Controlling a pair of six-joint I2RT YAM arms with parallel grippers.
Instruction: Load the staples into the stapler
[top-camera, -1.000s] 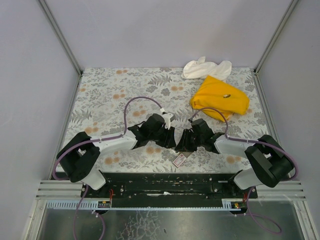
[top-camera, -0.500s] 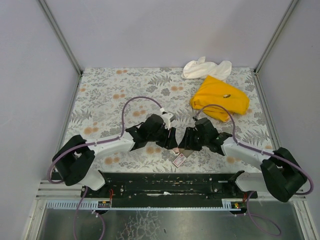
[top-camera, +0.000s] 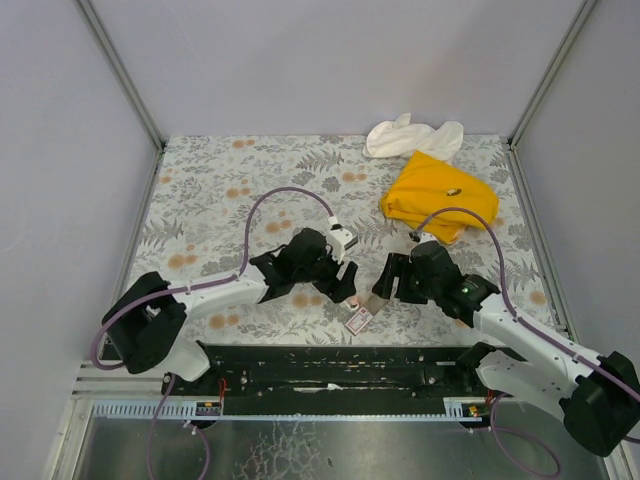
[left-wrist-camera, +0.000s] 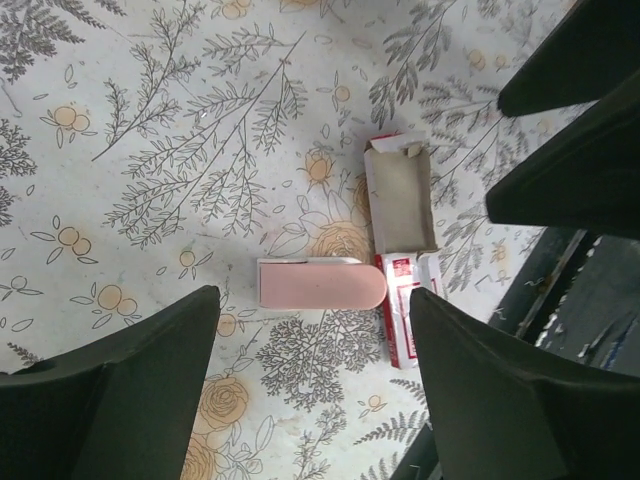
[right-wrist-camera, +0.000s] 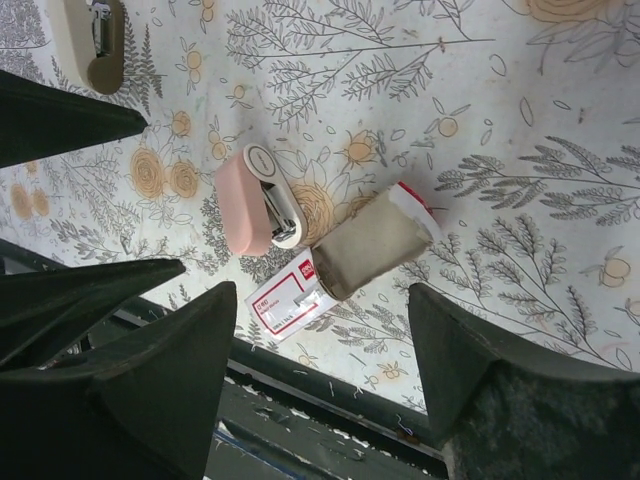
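A small pink stapler lies on its side on the floral table, its metal underside showing in the right wrist view. The staples box lies right beside it, with the tan inner piece pulled out of the red and white sleeve. In the top view the box is near the front edge. My left gripper is open and empty just above the stapler. My right gripper is open and empty above the box. In the top view the left gripper and right gripper flank both things.
A yellow cloth and a white cloth lie at the back right. The black front rail runs just below the box. A small beige object with a metal part lies on the table past the stapler.
My right arm has swung out to the right and its gripper has drawn back a little from the stapler and box. The left gripper has hardly shifted. Stapler and box have stayed put.
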